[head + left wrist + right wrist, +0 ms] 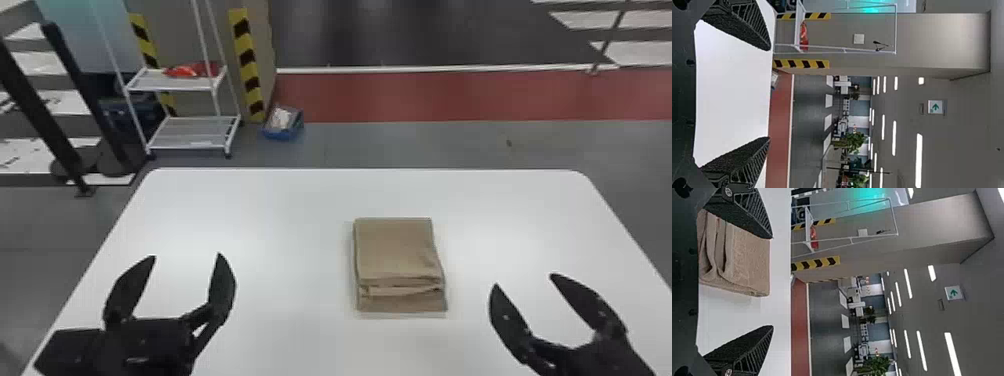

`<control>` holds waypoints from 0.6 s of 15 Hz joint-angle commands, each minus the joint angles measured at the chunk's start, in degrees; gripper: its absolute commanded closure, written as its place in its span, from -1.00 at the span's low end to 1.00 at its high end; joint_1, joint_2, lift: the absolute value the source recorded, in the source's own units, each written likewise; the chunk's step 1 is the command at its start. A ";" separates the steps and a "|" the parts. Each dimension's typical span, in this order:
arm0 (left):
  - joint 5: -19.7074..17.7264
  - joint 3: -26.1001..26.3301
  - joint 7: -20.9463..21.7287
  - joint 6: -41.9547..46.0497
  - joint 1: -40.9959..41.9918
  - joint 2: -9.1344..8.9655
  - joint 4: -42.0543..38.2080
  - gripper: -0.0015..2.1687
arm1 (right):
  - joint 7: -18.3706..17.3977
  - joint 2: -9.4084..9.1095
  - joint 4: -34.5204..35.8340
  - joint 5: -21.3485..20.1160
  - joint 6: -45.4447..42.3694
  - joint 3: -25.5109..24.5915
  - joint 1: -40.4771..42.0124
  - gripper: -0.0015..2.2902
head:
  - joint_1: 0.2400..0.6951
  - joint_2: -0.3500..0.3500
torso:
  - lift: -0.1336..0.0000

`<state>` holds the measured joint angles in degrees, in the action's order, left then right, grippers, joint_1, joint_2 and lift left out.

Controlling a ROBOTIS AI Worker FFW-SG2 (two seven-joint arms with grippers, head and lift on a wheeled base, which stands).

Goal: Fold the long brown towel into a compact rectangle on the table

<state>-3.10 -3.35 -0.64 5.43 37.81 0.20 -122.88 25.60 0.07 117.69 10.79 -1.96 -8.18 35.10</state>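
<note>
The brown towel point(395, 250) lies folded into a compact, layered rectangle on the white table point(250, 210), right of the middle; its near side shows several stacked folds. My left gripper point(187, 256) stands open to the left of the towel, apart from it. To the towel's right, my right gripper point(522, 280) is also open and holds nothing. In the left wrist view the left gripper point(769, 94) has bare table between its fingers. The right wrist view shows the towel point(746, 262) beside the right gripper point(773, 282), with layered edges visible.
Past the table's far edge point(370, 170) stand a white wire shelf point(182, 132) with a red item on it and a small blue box point(283, 125) on the floor. Black posts point(85, 95) rise at the far left.
</note>
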 commanded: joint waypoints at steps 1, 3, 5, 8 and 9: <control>0.02 -0.17 0.38 0.76 0.16 0.06 0.27 -0.93 | -0.37 -0.13 0.35 -1.04 -0.19 1.68 0.50 -0.95 | 1.00 0.18 | 0.15; 0.02 -0.26 0.82 0.94 0.16 0.15 0.27 -0.93 | -1.43 -0.13 0.79 -3.06 -1.24 3.88 1.20 -0.95 | 1.00 0.23 | 0.15; 0.02 -0.17 1.00 0.94 0.16 0.15 0.19 -0.93 | -1.96 -0.13 0.96 -3.67 -2.30 4.84 1.46 -0.95 | 1.00 0.30 | 0.15; 0.02 0.01 1.26 0.94 0.16 0.33 0.27 -0.93 | -2.13 -0.13 1.75 -3.41 -2.65 4.58 2.17 -0.94 | 1.00 0.34 | 0.15; 0.02 0.09 1.26 0.94 0.16 0.33 0.27 -0.93 | -2.13 -0.13 2.02 -3.06 -2.47 4.49 2.52 -0.93 | 1.00 0.34 | 0.15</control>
<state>-3.07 -3.35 0.62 6.37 37.97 0.51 -122.64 23.50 0.00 119.32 7.33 -4.55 -3.53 37.15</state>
